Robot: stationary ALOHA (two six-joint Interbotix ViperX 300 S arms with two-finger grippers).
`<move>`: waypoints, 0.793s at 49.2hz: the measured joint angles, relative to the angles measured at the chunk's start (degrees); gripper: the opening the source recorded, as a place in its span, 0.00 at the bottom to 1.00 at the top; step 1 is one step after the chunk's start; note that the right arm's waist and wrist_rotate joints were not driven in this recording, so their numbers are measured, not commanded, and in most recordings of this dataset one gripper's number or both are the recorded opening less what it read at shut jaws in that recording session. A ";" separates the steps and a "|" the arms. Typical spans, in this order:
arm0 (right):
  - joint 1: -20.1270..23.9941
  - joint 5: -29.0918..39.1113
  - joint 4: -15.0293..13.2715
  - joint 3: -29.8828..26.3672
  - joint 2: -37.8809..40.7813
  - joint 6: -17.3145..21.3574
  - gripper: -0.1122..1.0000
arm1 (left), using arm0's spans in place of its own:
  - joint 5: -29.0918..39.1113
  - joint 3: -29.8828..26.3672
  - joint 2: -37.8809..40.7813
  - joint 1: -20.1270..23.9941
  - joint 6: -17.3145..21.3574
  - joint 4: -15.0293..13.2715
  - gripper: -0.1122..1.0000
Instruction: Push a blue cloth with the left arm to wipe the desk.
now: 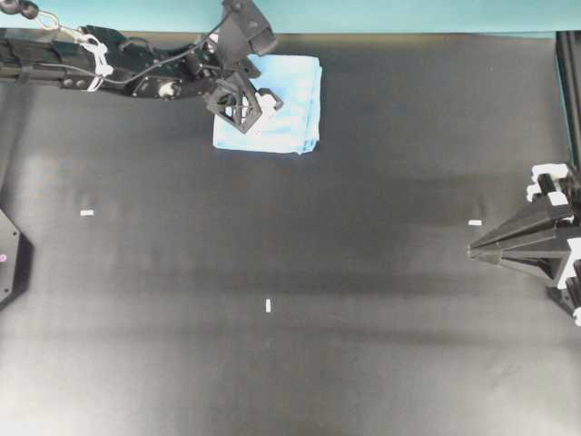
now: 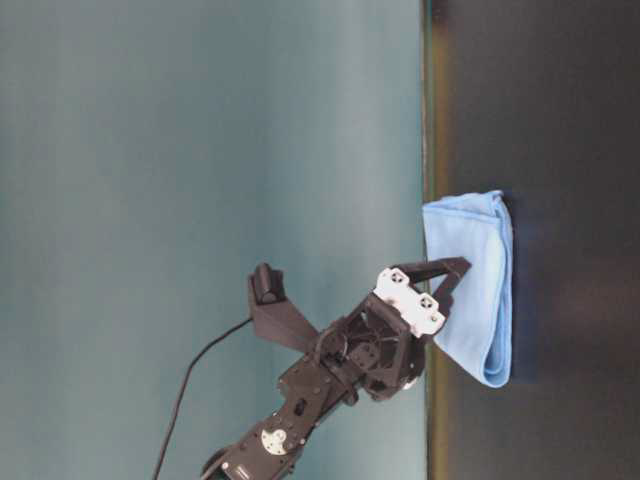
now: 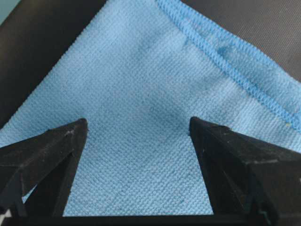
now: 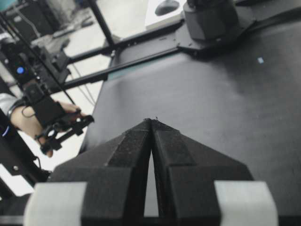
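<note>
While the blue cloth (image 1: 281, 109) lies folded on the desk (image 1: 290, 272) beside its teal strip (image 1: 408, 16), the left arm (image 1: 136, 68) reaches over it, its left gripper (image 3: 138, 129) spread open with both fingertips on the fabric. Well away from the cloth, the right gripper (image 4: 151, 123) rests closed, holding nothing.

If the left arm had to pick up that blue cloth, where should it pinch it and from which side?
Probably the stitched layered edge of the blue cloth, coming from above. The cloth lies flat and folded on the desk, so only its stacked edges give the jaws something raised to close on. The left gripper sits open over the flat middle.
</note>
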 measured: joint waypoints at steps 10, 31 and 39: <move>0.00 0.00 0.00 0.00 0.00 0.09 0.10 | 1.05 0.70 0.09 0.00 0.00 0.00 0.86; 0.00 0.00 0.00 0.26 -0.44 0.09 0.10 | 1.41 5.71 -2.11 -2.20 2.37 0.00 0.86; 0.00 -0.09 0.00 0.44 -0.88 0.00 0.10 | 1.41 8.26 -3.87 -4.13 2.46 0.00 0.86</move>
